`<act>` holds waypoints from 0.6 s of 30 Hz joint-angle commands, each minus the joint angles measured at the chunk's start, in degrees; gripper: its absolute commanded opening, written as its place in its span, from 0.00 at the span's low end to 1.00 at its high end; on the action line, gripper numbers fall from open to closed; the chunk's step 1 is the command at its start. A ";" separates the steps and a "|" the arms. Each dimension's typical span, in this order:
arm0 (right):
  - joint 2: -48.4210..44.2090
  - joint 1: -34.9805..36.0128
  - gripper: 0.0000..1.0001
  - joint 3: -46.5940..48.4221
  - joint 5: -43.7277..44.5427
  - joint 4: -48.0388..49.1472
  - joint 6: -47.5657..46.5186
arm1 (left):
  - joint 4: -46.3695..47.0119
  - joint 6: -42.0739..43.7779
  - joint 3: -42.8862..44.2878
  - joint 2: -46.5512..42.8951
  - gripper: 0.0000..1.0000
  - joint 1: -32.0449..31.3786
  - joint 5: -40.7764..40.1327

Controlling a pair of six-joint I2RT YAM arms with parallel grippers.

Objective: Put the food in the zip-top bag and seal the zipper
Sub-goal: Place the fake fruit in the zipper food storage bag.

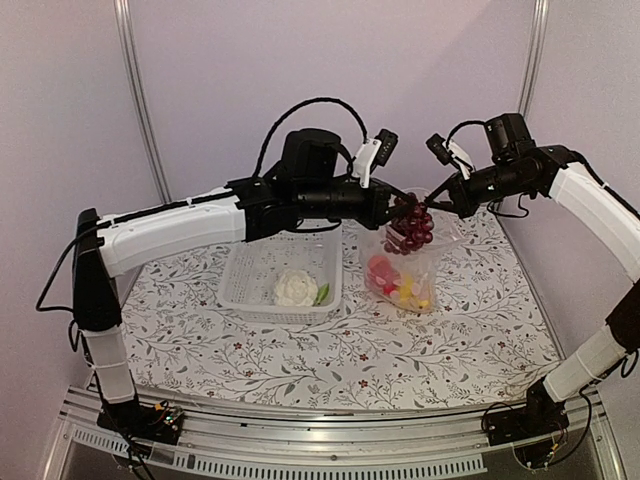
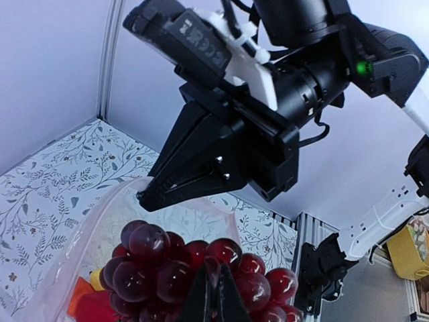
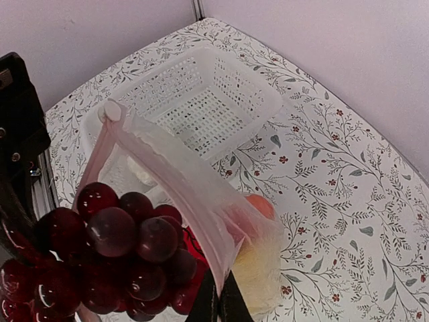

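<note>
Right of centre, the left gripper (image 1: 398, 207) pinches dark purple toy grapes (image 1: 412, 230) over the clear crinkly zip-top bag (image 1: 432, 262), its rim pinched by the right gripper (image 1: 437, 203); red and yellow pieces (image 1: 395, 282) are inside, while the white cauliflower (image 1: 296, 288) and the pinkish zipper (image 3: 175, 191) are not yet done.

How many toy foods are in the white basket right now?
1. The white cauliflower lies near the front edge of the basket. The left arm passes by the basket's far side, but no other food is in there.
</note>
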 commanded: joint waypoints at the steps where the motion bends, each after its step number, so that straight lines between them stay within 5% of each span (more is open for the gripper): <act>1: -2.56 0.32 0.00 -0.36 -1.24 -0.08 -0.20 | -3.55 -0.31 6.72 4.99 0.00 0.23 -3.10; 8: -4.25 0.33 0.00 -0.46 -1.35 -0.03 -0.03 | -4.96 -4.75 10.93 10.45 0.02 3.06 -2.41; 12: -4.31 0.36 0.00 -0.63 -1.62 0.14 0.11 | -10.01 -5.95 14.07 12.37 0.31 3.44 -5.71; 18: -2.64 0.35 0.00 -0.36 -2.05 0.36 0.33 | -2.27 -3.70 8.89 5.01 0.50 2.42 -4.51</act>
